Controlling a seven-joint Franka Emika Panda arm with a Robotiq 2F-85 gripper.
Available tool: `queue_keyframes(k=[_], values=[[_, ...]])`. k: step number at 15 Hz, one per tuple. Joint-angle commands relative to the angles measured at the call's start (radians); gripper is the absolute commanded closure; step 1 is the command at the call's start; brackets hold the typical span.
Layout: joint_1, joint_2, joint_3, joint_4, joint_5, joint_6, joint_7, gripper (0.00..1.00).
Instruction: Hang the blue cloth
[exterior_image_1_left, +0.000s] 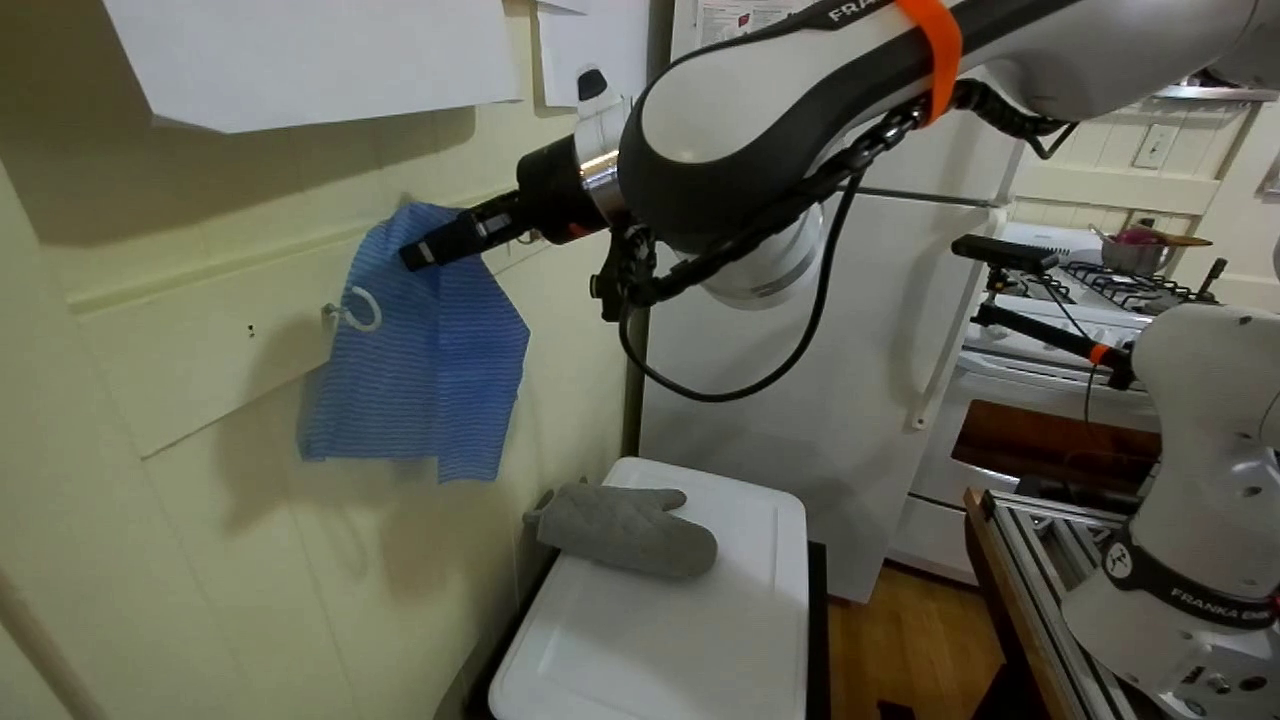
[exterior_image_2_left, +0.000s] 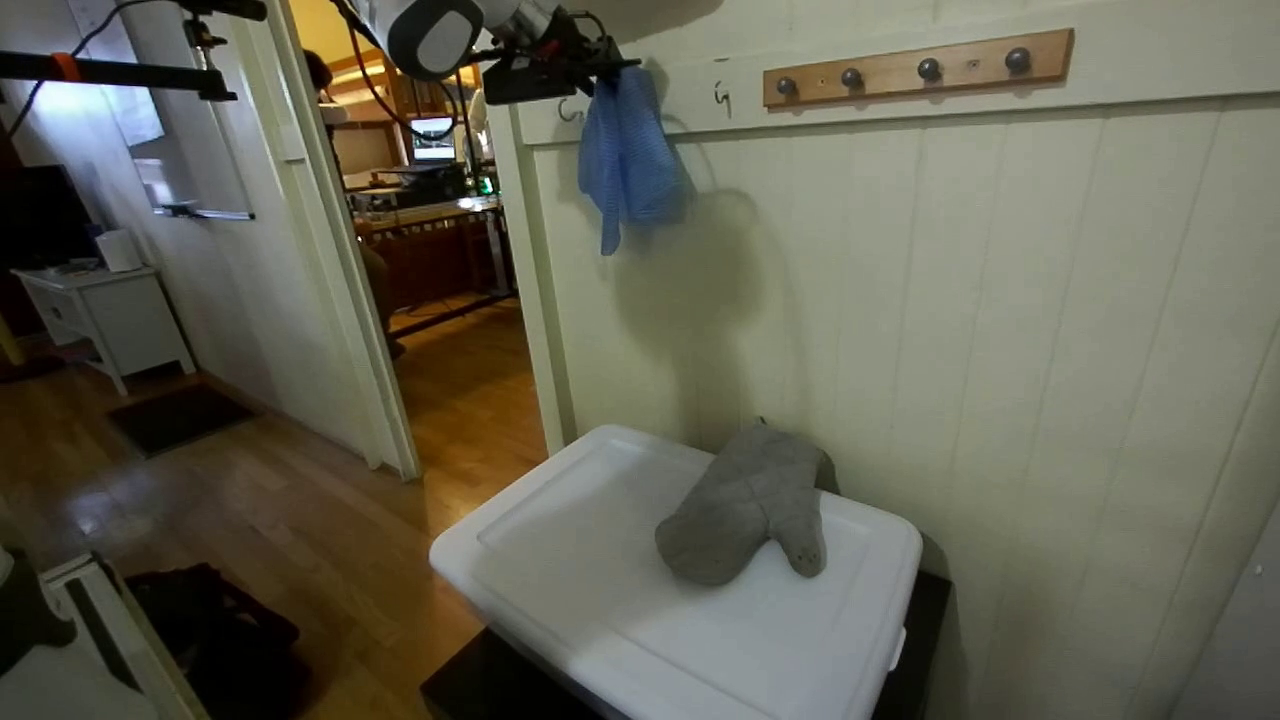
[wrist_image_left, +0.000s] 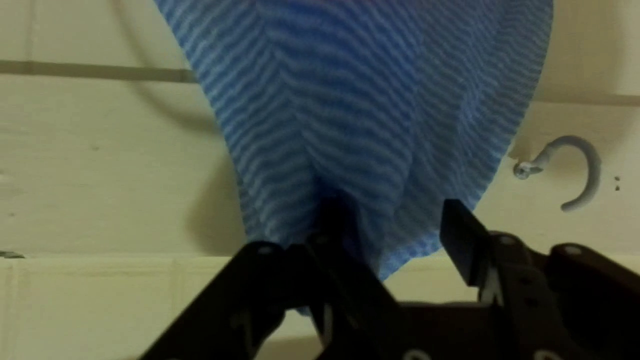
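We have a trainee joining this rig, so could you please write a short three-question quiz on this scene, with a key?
1. In an exterior view, how many dark knobs does the wooden rail bear?
2. True or false: in the wrist view, the fingers stand apart, with the blue cloth showing between them.
3. Which of these lies on the white lid: (a) the blue cloth, (b) the grey oven mitt, (c) the wooden rail?

Key: 1. Four. 2. True. 3. b.
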Motion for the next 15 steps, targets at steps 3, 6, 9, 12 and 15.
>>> queue_keyframes(k=[3,6,9,12,15], values=[[0.162,-0.024,-0.184,-0.055,0.041,-0.134,0.027,0.00],[0.271,-0.015,-0.313,-0.072,-0.023,-0.212,0.122,0.00],[0.374,0.001,-0.446,-0.074,-0.098,-0.283,0.233,0.00],[0.459,0.012,-0.563,-0.063,-0.189,-0.363,0.348,0.00],[0.548,0.020,-0.674,-0.053,-0.288,-0.450,0.473,0.00]])
